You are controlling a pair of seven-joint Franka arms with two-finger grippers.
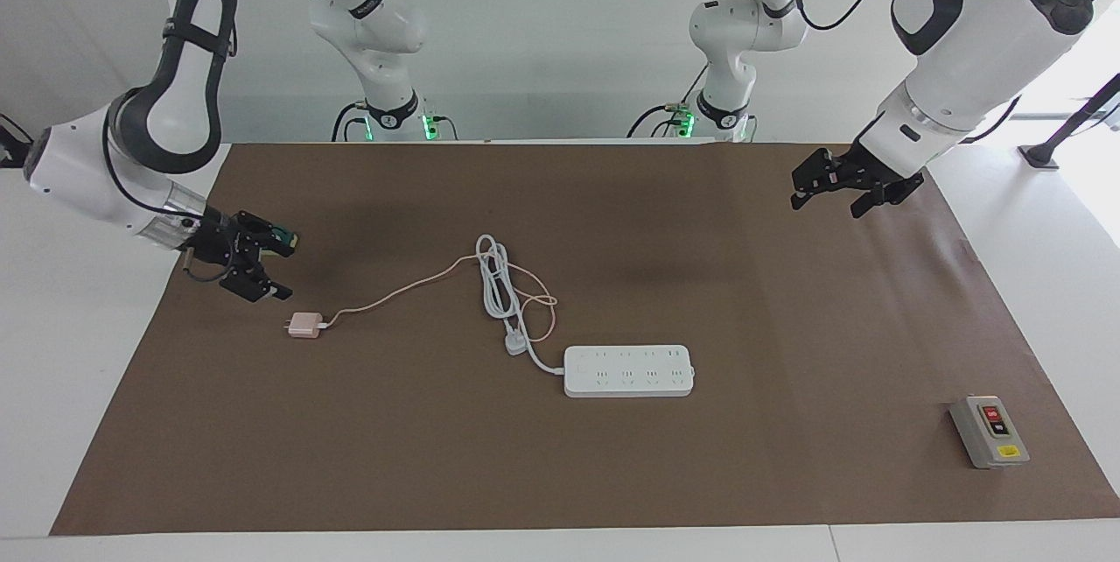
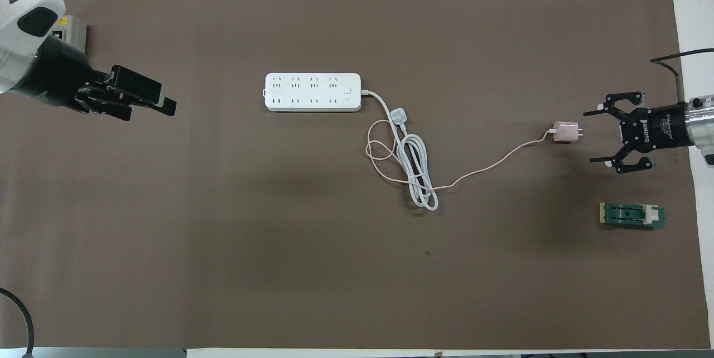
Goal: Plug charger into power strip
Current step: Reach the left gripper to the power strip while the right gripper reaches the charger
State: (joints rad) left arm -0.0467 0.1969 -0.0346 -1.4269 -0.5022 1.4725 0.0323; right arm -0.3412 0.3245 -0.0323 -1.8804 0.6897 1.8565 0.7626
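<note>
Pink and small, the charger (image 2: 565,131) lies just ahead of the right gripper's (image 2: 596,137) wide jaws, so a skewed closing could shove it away, while the left gripper (image 2: 162,102), also wide, moves.

The charger (image 1: 304,326) lies toward the right arm's end of the mat (image 1: 787,299), the power strip (image 1: 628,370) seemingly slightly farther out.

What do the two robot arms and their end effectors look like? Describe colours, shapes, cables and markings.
Both arms are glossy white rounded segments with black joint panels and loose black cables. The right end effector is a black linkage with two fingers and white lettering on its body; the left end effector is black too.
</note>
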